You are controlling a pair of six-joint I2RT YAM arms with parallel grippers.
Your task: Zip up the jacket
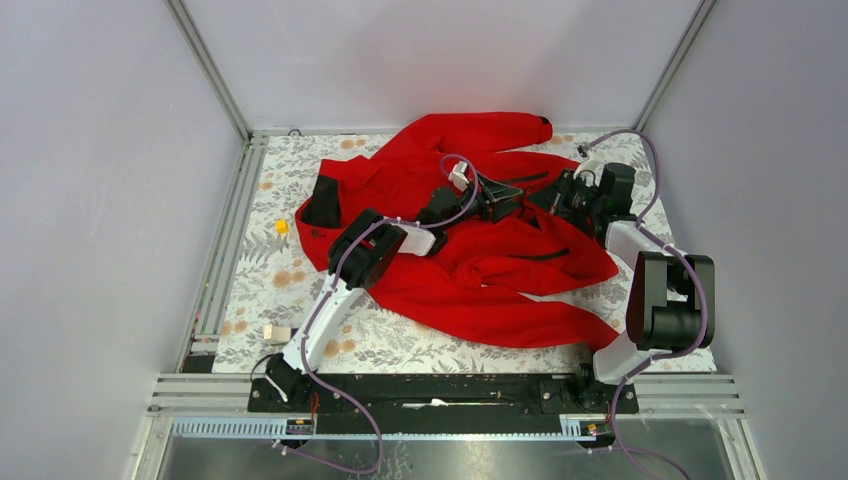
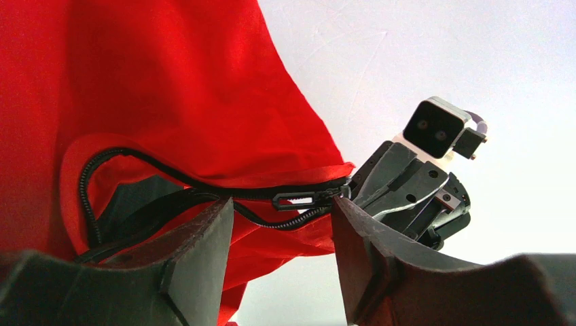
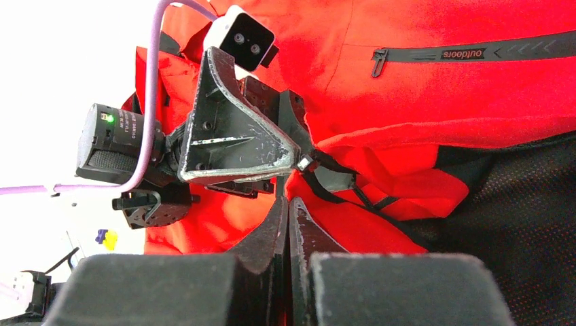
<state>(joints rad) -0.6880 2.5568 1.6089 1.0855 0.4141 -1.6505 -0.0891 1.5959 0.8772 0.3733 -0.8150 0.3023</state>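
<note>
On the patterned table (image 1: 262,292), centre to far side, the jacket (image 1: 470,270) is lying crumpled with its black collar lining to the left. Your left gripper (image 2: 282,207) is hovering over the front zipper, fingers spread apart, and the zipper pull (image 2: 295,200) is showing in the gap. Just right of it, your right gripper (image 3: 289,204) is pinching the jacket's edge, fingers pressed together on red fabric.

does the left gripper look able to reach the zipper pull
Probably yes: the left gripper is open and the zipper pull lies just past its fingertips, nothing between; the right gripper holds the jacket beside it.
</note>
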